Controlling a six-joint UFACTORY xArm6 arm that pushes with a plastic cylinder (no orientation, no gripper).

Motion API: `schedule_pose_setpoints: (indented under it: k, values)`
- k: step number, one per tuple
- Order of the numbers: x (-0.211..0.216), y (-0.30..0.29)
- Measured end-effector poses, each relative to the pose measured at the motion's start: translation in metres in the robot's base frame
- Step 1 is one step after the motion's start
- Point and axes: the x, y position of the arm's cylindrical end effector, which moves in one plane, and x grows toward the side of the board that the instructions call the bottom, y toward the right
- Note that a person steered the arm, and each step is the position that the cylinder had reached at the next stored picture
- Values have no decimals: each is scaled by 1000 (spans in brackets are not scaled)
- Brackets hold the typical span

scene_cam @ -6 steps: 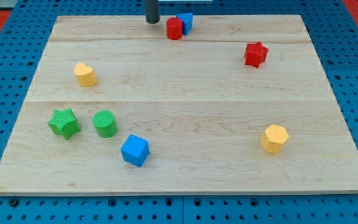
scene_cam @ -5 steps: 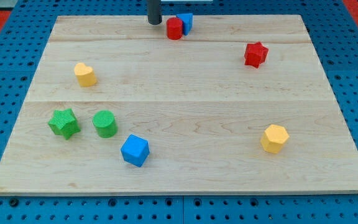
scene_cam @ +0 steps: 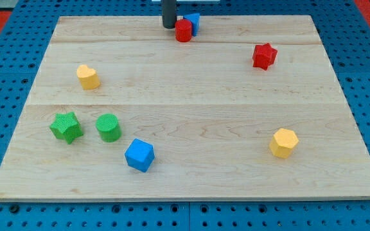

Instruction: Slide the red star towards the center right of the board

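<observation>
Far left, lower half of board (scene_cam: pixel 185 96): green star (scene_cam: pixel 66 126), w/ green cylinder (scene_cam: pixel 108 127) just beside it on the view's right, apart. Above them, a yellow heart-ish block (scene_cam: pixel 88 76) sits alone. Blue cube (scene_cam: pixel 139 154) lies below-right of the green pair, nr the view's bottom. Moving right, at the view's top edge: my tip (scene_cam: pixel 169 25), a bare dark rod holding nothing (no jaws to open or close), stands just left of the red cylinder (scene_cam: pixel 184 30), close enough that I can't tell if they touch. A blue block (scene_cam: pixel 192 22), shape unclear, sits tight behind the red cylinder on its right. Further right, upper-right area: red star (scene_cam: pixel 264 56), the task piece, well apart from my tip and w/ clear wood around it. Lower right: yellow hexagon-ish block (scene_cam: pixel 283 142). Judgement: the star is already on the right side but too high; centre right is below it, roughly between it and the yellow block. So the push should go toward the view's bottom, maybe slightly right. To do that well, tip needs to get round the red cylinder/blue block w/o knocking them, come in above the star, line up thru its middle, then push slow & straight. Star points can make it spin off the rod if contact is off-centre. Stop well short of the yellow block.
</observation>
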Motion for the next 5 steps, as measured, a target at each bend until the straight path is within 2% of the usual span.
schedule_pose_setpoints:
  k: [1, 3, 5]
  values:
    - [6, 6]
    - [27, 54]
    - [28, 49]
